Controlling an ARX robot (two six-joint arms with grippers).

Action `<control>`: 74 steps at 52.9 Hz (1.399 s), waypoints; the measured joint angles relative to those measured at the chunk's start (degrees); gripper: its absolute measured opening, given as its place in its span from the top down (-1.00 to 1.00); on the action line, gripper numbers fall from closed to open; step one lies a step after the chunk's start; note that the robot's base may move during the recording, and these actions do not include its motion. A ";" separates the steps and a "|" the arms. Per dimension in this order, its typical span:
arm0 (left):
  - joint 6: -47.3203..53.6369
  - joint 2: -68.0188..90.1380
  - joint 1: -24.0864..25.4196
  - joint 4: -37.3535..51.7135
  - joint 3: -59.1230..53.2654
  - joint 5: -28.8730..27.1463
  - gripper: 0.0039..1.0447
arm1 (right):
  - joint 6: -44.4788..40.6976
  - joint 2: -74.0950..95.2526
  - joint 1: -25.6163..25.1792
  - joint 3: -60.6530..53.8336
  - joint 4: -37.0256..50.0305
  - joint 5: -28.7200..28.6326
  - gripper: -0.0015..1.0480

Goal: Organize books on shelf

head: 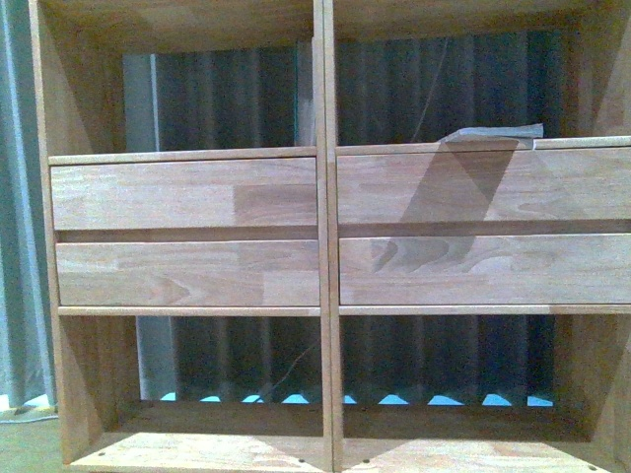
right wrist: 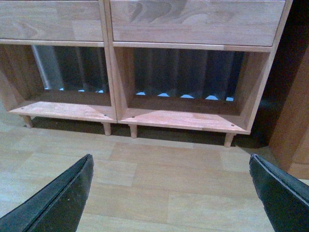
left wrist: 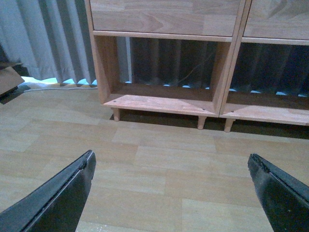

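1. Filling the front view, the shelf (head: 326,227) stands square to the camera. It has two columns, with four drawers (head: 187,194) across the middle and open compartments above and below them.
2. A pale strip (head: 493,133) lies flat at the front edge of the upper right compartment's floor, just over the top right drawer. It is seen edge-on, so I cannot tell what it is.
3. A grey curtain (left wrist: 48,43) shows through the shelf's open back and hangs beside its left side.
4. The shelf rests on short legs (left wrist: 202,122) on the wood-look floor (left wrist: 145,193).
5. The left gripper (left wrist: 171,157) hangs over the floor with its black fingers (left wrist: 72,188) spread wide and holding nothing. It faces the lower left compartment, well apart from it.
6. The right gripper (right wrist: 172,159) is also spread wide and holds nothing. It faces the lower right compartment.
7. A darker cabinet (right wrist: 294,121) stands near the shelf's right side.
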 joint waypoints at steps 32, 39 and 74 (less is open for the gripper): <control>0.00 -0.02 0.00 0.00 0.00 -0.02 -0.86 | 0.00 -0.02 0.00 0.00 0.00 0.00 -0.86; 0.00 -0.02 0.00 0.00 0.00 -0.02 -0.86 | 0.00 -0.02 0.00 0.00 0.00 0.02 -0.86; 0.00 -0.02 0.00 0.00 0.00 -0.02 -0.86 | 0.02 -0.02 0.00 0.00 -0.02 -0.11 -0.86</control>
